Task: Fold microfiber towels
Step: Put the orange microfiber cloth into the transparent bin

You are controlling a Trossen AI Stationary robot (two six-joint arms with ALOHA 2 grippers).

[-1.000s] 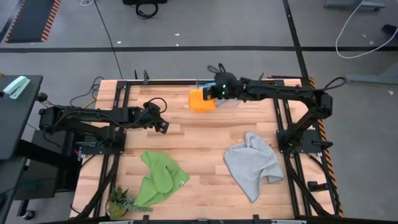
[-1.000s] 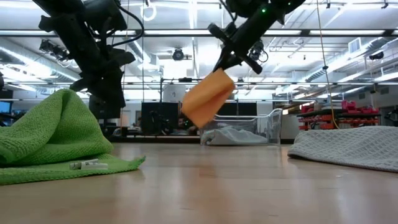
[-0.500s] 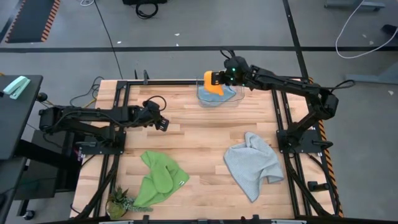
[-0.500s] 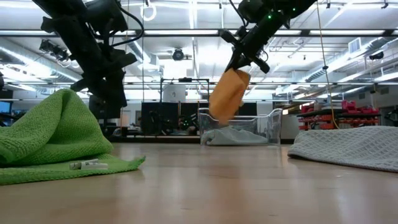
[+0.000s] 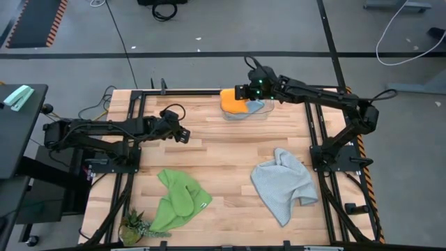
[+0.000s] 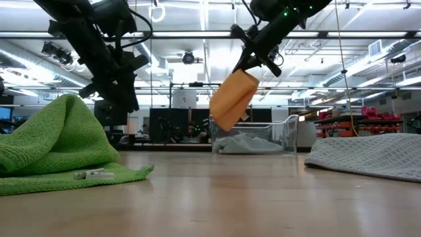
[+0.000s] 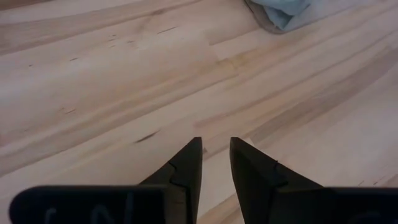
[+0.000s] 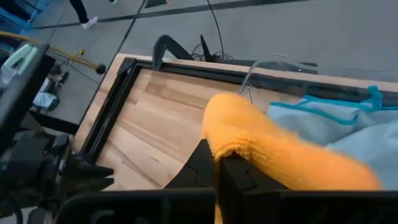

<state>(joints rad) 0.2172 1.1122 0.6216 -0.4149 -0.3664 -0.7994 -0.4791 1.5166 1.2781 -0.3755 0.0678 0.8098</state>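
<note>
- Right claw [image 5: 245,93] pinches the folded orange towel [image 5: 233,102], which hangs over the clear bin's [image 5: 259,111] rim at the desk's far edge.
- Left claw [image 7: 215,163], narrowly parted and empty, hovers mid-desk.

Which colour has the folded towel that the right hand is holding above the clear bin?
Yellow-orange. The folded microfiber towel shows best in the low view.

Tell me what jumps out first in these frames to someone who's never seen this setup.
The orange towel grabs the eye first: it hangs folded from the shut right hand, over the clear bin at the table's far edge, where a light blue towel already lies. Next come the crumpled green towel at the near left and the rumpled grey towel at the near right. The left hand hangs over bare wood, holding nothing.
</note>
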